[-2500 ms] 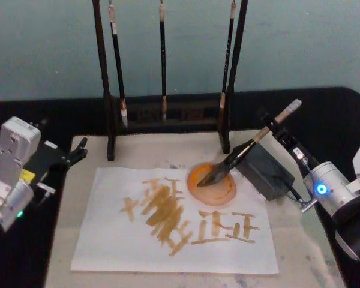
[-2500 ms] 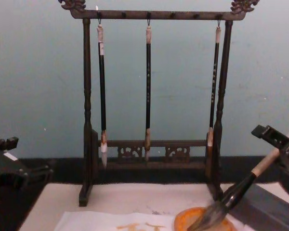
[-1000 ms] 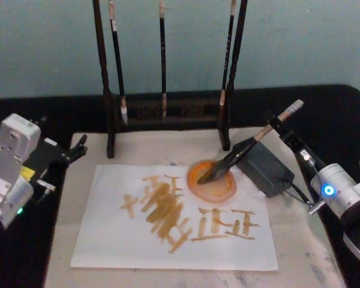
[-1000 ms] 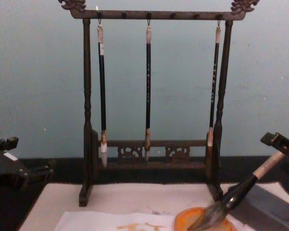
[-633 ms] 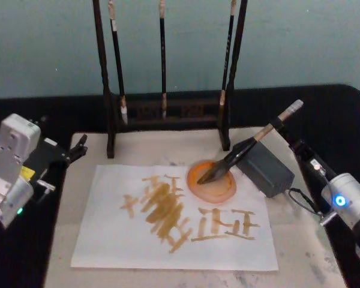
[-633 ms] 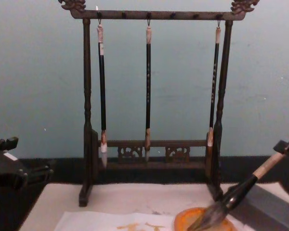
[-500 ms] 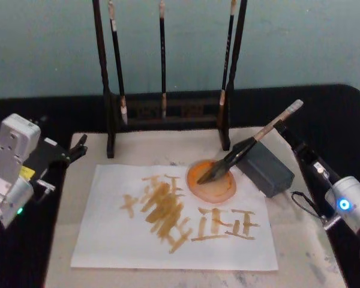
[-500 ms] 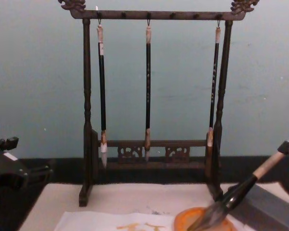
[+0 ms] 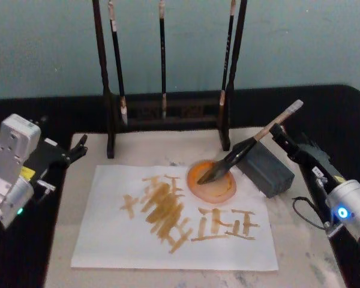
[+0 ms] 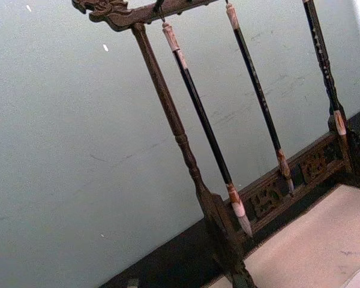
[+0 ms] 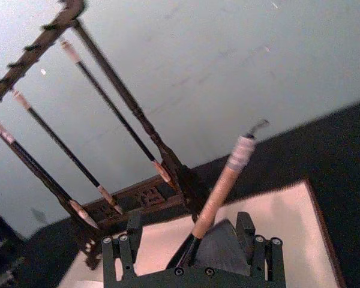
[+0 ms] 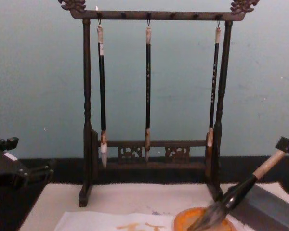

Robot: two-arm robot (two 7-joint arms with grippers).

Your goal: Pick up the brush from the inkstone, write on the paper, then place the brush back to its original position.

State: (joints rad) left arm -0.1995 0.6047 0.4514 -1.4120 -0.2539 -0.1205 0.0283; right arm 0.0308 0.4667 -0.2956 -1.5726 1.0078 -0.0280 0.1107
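The brush (image 9: 243,150) lies slanted, its bushy head down in the orange dish (image 9: 212,182) and its black shaft leaning on the far left end of the grey inkstone (image 9: 267,168); the tan handle and whitish end rise up and to the right, free in the air. In the chest view the brush (image 12: 241,190) runs the same way, head in the dish (image 12: 202,220), handle climbing toward the right edge.

The right claw (image 9: 283,141) sits just in front and to the right of the upper handle. In the right wrist view its two fingers (image 11: 134,231) stand apart on either side of the handle (image 11: 219,195) with a gap on each side, so the right claw (image 11: 191,235) is open and grips nothing.

The dish overlaps the far right edge of the paper (image 9: 108,240), which lies flat with orange strokes across its middle and right. The mat (image 9: 150,147) shows as a bare strip past the paper's far edge, up to the foot of the rack (image 9: 168,111), where three slim brushes hang. Bare mat also lies to the right of the paper, in front of the inkstone.

The left claw (image 9: 78,147) is parked at the counter's left edge, well away from the paper, its fingers wide apart and empty.
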